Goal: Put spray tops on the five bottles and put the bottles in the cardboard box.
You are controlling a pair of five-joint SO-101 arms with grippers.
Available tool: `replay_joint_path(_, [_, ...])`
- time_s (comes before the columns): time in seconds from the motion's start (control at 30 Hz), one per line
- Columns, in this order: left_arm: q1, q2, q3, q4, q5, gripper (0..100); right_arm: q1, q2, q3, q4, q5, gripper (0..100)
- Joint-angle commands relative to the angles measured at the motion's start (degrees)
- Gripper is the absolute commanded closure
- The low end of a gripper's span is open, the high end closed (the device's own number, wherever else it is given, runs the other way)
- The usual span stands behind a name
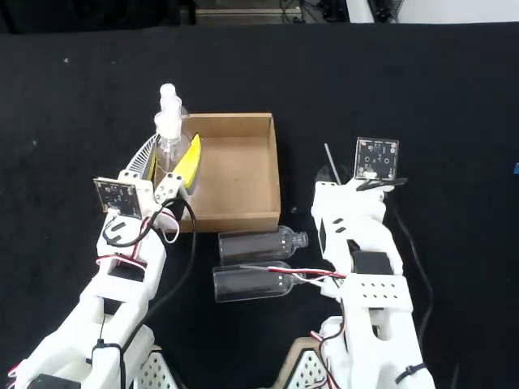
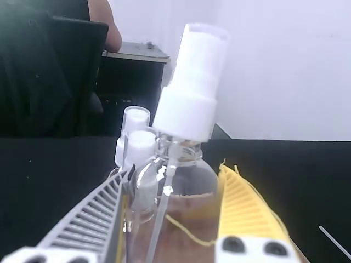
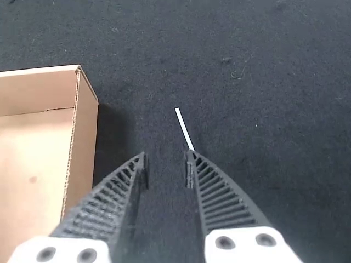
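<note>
My left gripper [image 1: 173, 152] is shut on a clear bottle [image 2: 184, 200] with a white spray top [image 2: 189, 93], held upright at the left wall of the cardboard box [image 1: 243, 174]. A grey and a yellow finger flank it. Just behind it stands a second bottle with a white top [image 1: 168, 92], its top [image 2: 134, 134] close to the held one. Two clear bottles without tops lie on the black table, one [image 1: 259, 244] in front of the box, the other [image 1: 251, 284] nearer the arms. My right gripper [image 3: 165, 159] is nearly shut and low over the table, right of the box, nothing between its fingers.
A thin white tube [image 3: 184, 129] lies on the table just past the right fingertips; the high view places the tube [image 1: 329, 159] right of the box. The box floor [image 3: 33, 159] is bare right of the white-topped bottles. Black cloth covers the table around the arms.
</note>
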Motion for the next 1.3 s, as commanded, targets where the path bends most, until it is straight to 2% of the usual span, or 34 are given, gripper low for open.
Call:
replay_joint_path(0.0, [-0.6, 0.1, -0.7, 0.2, 0.2, 97, 1.0, 0.0, -0.2, -1.8, 0.0, 90.0])
replay_joint_path(0.4, [-0.6, 0.7, -0.7, 0.3, 0.2, 97, 1.0, 0.0, -0.2, -1.8, 0.0, 90.0])
replay_joint_path(0.6, [-2.9, 9.9, -3.7, -0.8, 0.4, 97, 1.0, 0.1, -0.2, -1.8, 0.0, 90.0])
replay_joint_path(0.8, [-4.1, 19.0, -1.7, -17.8, 0.6, 97, 1.0, 0.1, -0.1, -1.8, 0.0, 90.0])
replay_joint_path(1.07, [-3.8, 29.4, -1.9, -26.5, 0.6, 97, 1.0, 0.0, -0.1, -1.8, 0.0, 90.0])
replay_joint_path(1.27, [-3.7, 32.3, -1.5, -32.7, 0.6, 97, 1.0, 0.0, -0.2, -1.8, 0.0, 90.0])
